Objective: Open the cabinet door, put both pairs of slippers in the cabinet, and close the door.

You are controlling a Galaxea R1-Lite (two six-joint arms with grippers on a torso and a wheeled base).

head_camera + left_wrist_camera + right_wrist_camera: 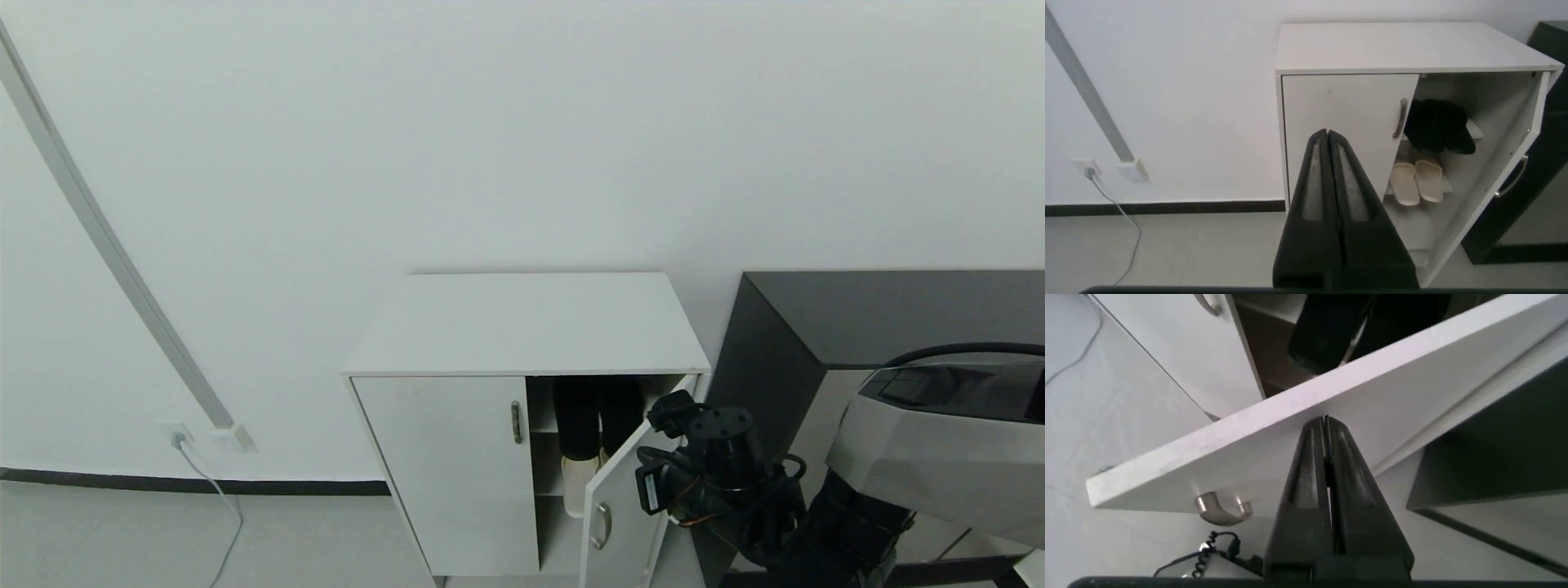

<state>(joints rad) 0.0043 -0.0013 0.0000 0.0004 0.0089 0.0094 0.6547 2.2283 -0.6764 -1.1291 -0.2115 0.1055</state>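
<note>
A white cabinet stands against the wall, its left door closed and its right door swung partly open. A black pair of slippers lies on the upper shelf, with a cream pair on the shelf below. The left wrist view shows the same black pair and cream pair. My right gripper is shut, its tips against the outer face of the right door, above the door handle. My left gripper is shut with nothing in it, well back from the cabinet.
A dark desk stands close on the cabinet's right, just behind the open door. On the left wall are an outlet with a cable trailing to the floor and a slanted grey conduit. Bare floor lies left of the cabinet.
</note>
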